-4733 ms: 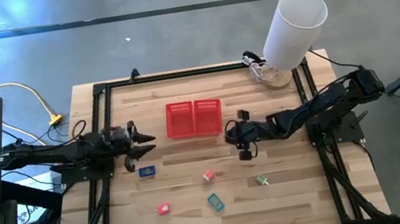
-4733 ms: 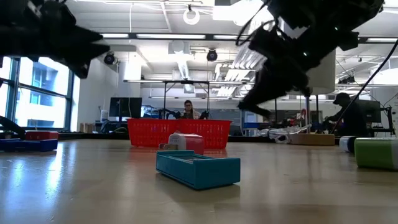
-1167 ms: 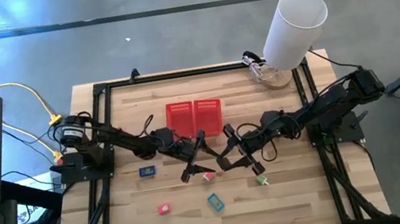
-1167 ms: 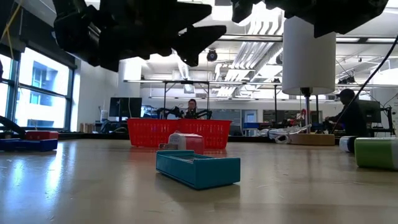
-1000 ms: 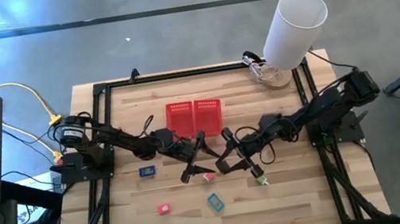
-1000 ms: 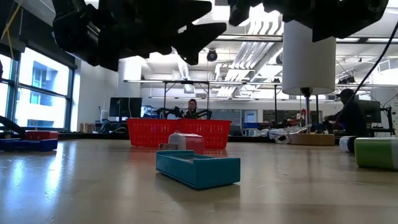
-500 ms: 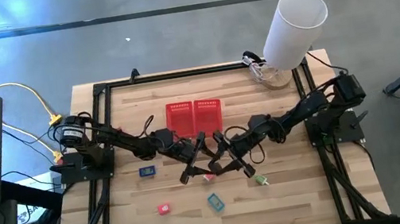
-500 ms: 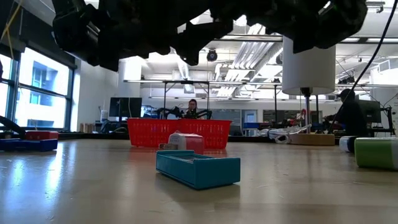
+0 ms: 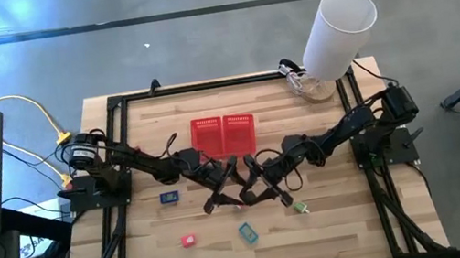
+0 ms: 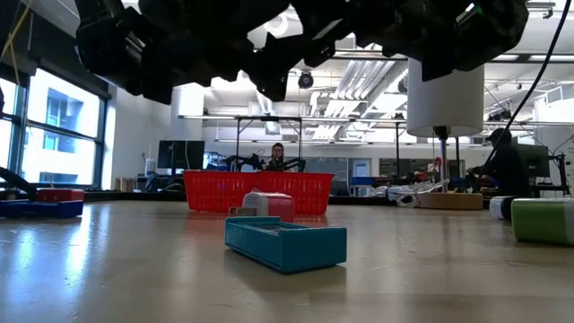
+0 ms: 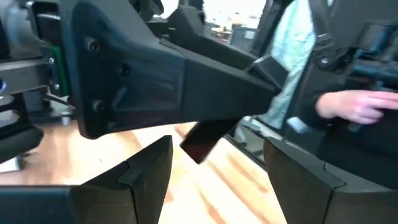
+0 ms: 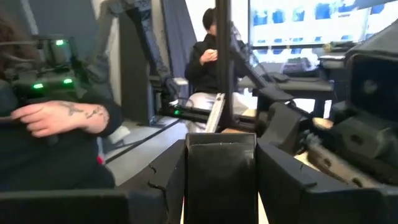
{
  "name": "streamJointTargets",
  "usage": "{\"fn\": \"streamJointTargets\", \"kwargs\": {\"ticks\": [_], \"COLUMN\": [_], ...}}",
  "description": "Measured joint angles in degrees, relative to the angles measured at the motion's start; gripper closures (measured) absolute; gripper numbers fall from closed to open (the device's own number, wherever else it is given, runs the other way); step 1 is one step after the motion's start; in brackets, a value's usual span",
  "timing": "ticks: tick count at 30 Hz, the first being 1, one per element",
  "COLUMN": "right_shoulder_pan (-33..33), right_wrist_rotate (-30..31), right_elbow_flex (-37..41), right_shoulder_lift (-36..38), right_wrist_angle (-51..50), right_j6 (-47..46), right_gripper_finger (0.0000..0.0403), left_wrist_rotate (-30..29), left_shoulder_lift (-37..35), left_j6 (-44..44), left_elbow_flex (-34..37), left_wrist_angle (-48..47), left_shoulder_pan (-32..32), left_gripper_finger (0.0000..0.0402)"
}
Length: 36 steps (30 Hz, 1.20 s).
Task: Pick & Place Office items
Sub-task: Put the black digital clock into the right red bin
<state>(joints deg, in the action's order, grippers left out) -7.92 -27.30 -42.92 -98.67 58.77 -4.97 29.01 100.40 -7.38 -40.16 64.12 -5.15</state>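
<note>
Since the job is to put the small things away, the red basket is the place to watch. It sits in the middle of the table, and nothing can be seen inside either of its two boxes.

Going from left to right, the dark blue thing lies left of the basket and a bit toward the front. The red-pink thing lies further to the front, well apart from the basket.

Next comes the left gripper, just in front of the basket. Its fingers are wide apart and hold nothing.

The pale pink thing lies in front of the basket, low down beneath where the two grippers meet. Both arms are about as near to it as each other. I think the left one should take it, because its fingers are free. I cannot tell which way its long side runs.

The teal thing lies further front.

The right gripper is close beside the left one. Its fingers are closed partway on the black thing. The basket is just behind it, so that is a short trip.

The green thing lies front and right of the basket.

I count six small things, one basket and two arms.
</note>
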Motion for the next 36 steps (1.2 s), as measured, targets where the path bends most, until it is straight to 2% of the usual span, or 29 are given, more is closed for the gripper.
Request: {"fn": "streamJointTargets", "kwargs": {"ticks": [26, 31, 36], "right_shoulder_pan": [0.0, 0.1, 0.1], "right_wrist_rotate": [-1.4, -1.3, -1.0], "right_elbow_flex": [0.0, 0.0, 0.0], "right_shoulder_lift": [0.3, 0.3, 0.3], "right_wrist_angle": [-3.9, -4.9, -5.1], "right_j6": [-3.7, -4.5, -4.4], "right_gripper_finger": [0.0258, 0.0246, 0.0257], "left_wrist_rotate": [2.0, 2.3, 2.4], "left_shoulder_lift": [0.0, 0.0, 0.0], "left_j6": [-0.1, 0.0, 0.2], "left_elbow_flex": [0.0, 0.0, 0.0], "left_wrist_angle": [-4.9, -5.7, -6.2], "left_shoulder_pan": [0.6, 1.1, 1.0], "left_gripper_finger": [0.0158, 0.0158, 0.0158]}}
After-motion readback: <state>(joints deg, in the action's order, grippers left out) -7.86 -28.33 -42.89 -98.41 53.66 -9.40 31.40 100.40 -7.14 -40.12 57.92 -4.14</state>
